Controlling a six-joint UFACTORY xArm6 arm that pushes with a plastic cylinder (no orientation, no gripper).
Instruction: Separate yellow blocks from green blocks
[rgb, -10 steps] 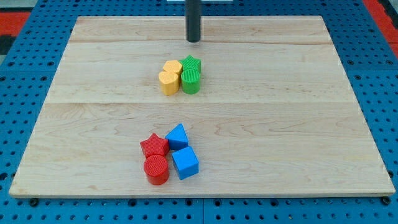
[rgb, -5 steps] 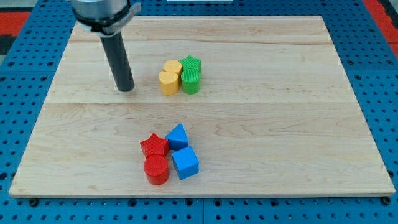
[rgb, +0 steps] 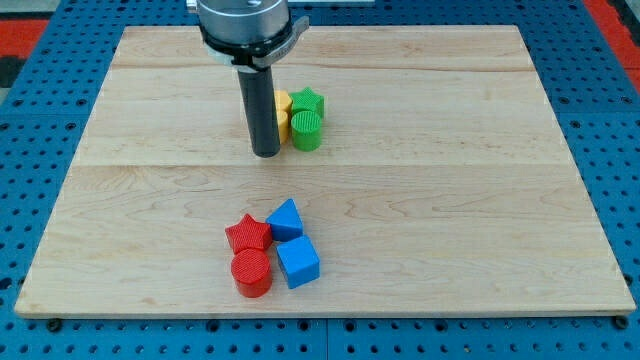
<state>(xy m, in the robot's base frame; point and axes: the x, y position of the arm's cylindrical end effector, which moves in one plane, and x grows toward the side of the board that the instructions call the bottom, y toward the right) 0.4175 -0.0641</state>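
Note:
Two yellow blocks (rgb: 282, 110) sit near the middle of the board's upper half, mostly hidden behind my rod. A green star (rgb: 307, 101) and a green cylinder (rgb: 308, 131) touch them on the view's right. My tip (rgb: 265, 152) rests on the board just below and left of the yellow blocks, at their lower left edge. Whether it touches them cannot be told.
A red star (rgb: 247, 235), a red cylinder (rgb: 251, 272), a blue triangular block (rgb: 286, 217) and a blue cube (rgb: 298, 261) cluster in the lower middle of the wooden board (rgb: 500, 200). A blue pegboard surrounds the board.
My tip swept from the board's top centre down to the left, then right to the yellow blocks' lower left side. The blocks have not visibly moved.

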